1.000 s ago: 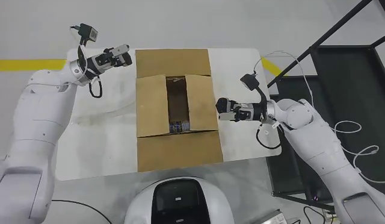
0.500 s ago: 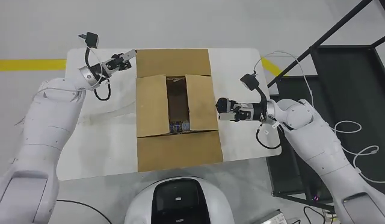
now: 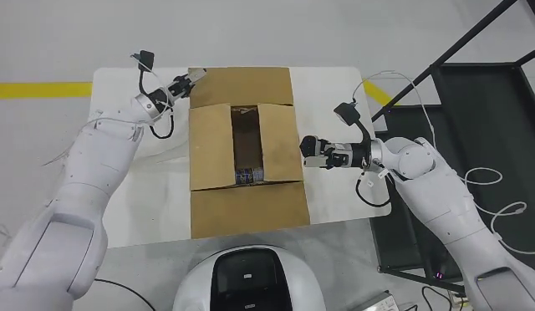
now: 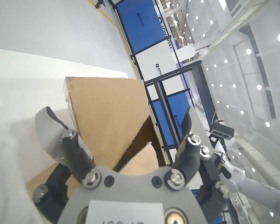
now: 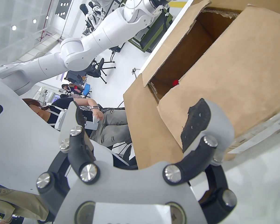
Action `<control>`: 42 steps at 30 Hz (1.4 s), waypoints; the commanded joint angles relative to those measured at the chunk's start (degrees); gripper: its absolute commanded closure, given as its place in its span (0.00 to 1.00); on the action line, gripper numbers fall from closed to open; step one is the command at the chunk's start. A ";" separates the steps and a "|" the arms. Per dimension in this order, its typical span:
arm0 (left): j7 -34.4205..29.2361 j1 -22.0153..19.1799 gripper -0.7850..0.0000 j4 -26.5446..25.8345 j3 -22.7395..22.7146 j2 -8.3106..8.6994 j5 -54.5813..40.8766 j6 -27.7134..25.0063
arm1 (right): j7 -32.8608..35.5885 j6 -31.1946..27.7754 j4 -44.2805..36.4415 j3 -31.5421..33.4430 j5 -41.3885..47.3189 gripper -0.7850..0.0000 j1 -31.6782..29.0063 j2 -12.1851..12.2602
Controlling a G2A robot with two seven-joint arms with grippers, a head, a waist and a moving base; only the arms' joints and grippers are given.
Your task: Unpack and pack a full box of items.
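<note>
Box: The box [image 3: 209, 148] stands at the middle of the table [image 3: 334, 94].
Flaps: The far flap [image 3: 241, 85] and the near flap [image 3: 249, 209] lie folded outward. The two side flaps [image 3: 277, 144] lean over the opening, with a gap between them.
Contents: A dark item [image 3: 248, 175] shows through the gap, toward the near end. A small red item [image 5: 175, 82] shows inside the box. The side flaps hide the rest.
Left gripper: The left gripper [image 3: 194, 79] [image 4: 117, 115] sits at the far left corner of the box, beside the far flap. Its fingers are spread wide and hold nothing. The flap's corner lies just ahead of them; contact cannot be told.
Right gripper: The right gripper [image 3: 306, 150] [image 5: 136, 106] sits just beside the right side of the box. Its fingers are spread wide and hold nothing.
Progress: Judged early. Two flaps are folded back, and the visible contents sit inside the box.
Remaining: The side flaps likely need folding back. Unpacking and repacking are both left to do.
</note>
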 commanded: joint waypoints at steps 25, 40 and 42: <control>-30.35 4.83 0.00 -10.54 -8.90 4.16 -24.77 1.33 | -2.16 1.65 -1.01 -0.24 -1.50 0.00 -0.53 -0.16; -33.21 8.30 0.00 -18.85 -7.49 8.70 -22.62 4.19 | -10.63 10.86 0.37 -8.31 -15.80 0.00 5.16 -3.11; -33.66 8.51 0.00 -19.81 -6.75 9.18 -22.06 4.64 | -11.30 11.08 0.33 -8.85 -16.36 0.00 5.65 -3.41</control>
